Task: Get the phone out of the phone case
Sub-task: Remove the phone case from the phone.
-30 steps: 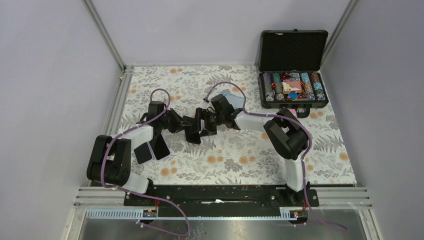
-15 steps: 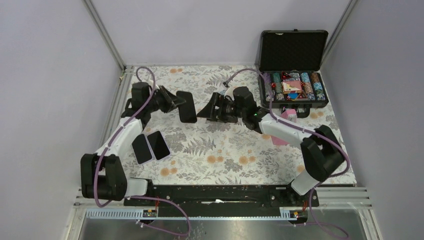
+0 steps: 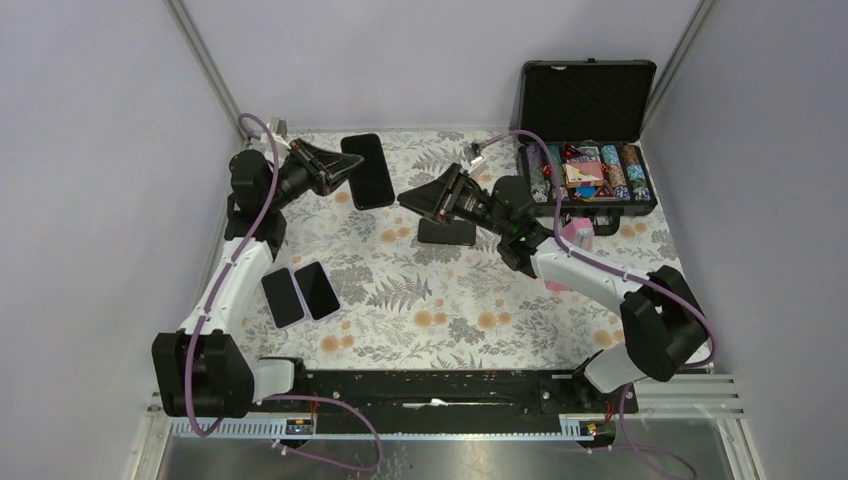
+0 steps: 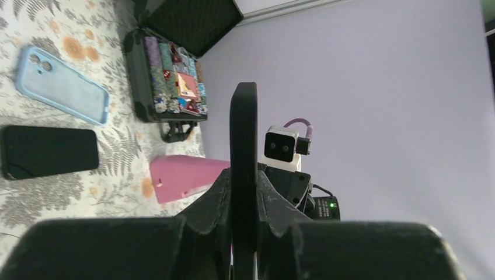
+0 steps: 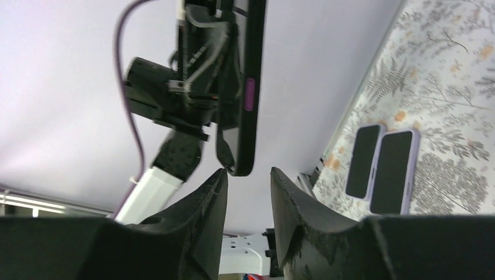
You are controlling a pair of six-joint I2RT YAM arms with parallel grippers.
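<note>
My left gripper (image 3: 348,166) is raised over the back left of the table, shut on a black phone in its case (image 3: 367,171). In the left wrist view that phone (image 4: 243,128) stands edge-on between my fingers (image 4: 243,175). My right gripper (image 3: 405,197) hangs to its right, pointing at it, open and holding nothing. In the right wrist view the phone's rounded end (image 5: 240,157) hangs just beyond my right gripper (image 5: 249,172), apart from it. A flat black phone or case (image 3: 447,232) lies on the table under the right gripper; I cannot tell which.
Two dark phones (image 3: 283,297) (image 3: 320,290) lie side by side at the left. A pink case (image 3: 578,236) lies by the right arm, and a light blue case (image 4: 61,84) lies further back. An open black case of poker chips (image 3: 585,165) stands at the back right.
Both grippers were together low over the table's middle. The left arm has since lifted the black phone up and to the back left. The right gripper drew back right and its jaws narrowed.
</note>
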